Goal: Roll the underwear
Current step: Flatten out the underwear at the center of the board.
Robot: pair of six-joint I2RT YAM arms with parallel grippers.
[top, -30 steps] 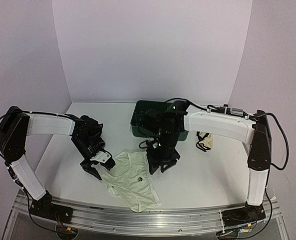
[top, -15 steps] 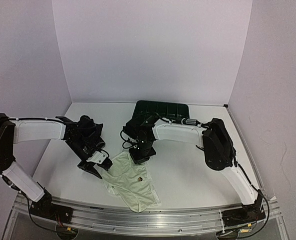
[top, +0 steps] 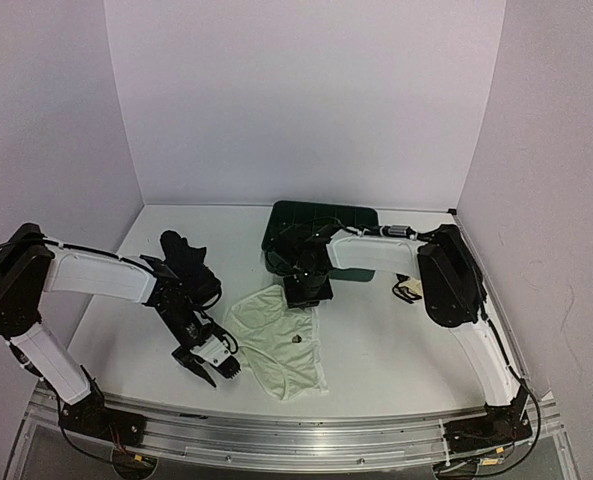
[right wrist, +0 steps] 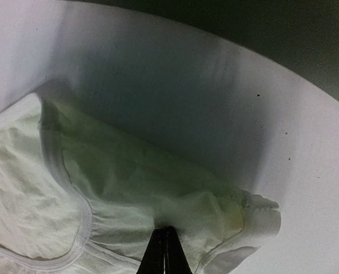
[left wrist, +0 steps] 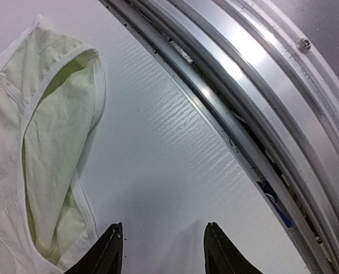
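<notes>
Counted three pieces of underwear on the white tabletop (top: 406, 350), one of each kind. Cream-white underwear (top: 276, 345) spread out flat-ish near the 6 o'clock edge, right between the two arms. Black underwear (top: 183, 255) bunched in a heap over at 9 o'clock. Cream underwear with black edging (top: 409, 289) crumpled at 3 o'clock, mostly tucked behind the right arm, so hard to make out much of it. Also one dark green tray (top: 321, 222) sitting at 12 o'clock. Two arms, two sets of fingers. Right fingers (right wrist: 164, 254) squeezed fully together, pinching a fold at the 12 o'clock edge of the cream-white underwear, just in front of the tray, with cloth puckered up around the tips in the right wrist view. Left fingers (top: 209, 368) parted with only air between them, over bare tabletop just beside the 8 o'clock side of that same garment, apart from it as far as the left wrist view goes. One metal rail (left wrist: 260, 114) running along the near edge in that view too. As for writing: just one small dark patch (top: 296, 338) on the cream-white piece, roughly mid-garment, way too tiny to read.
</notes>
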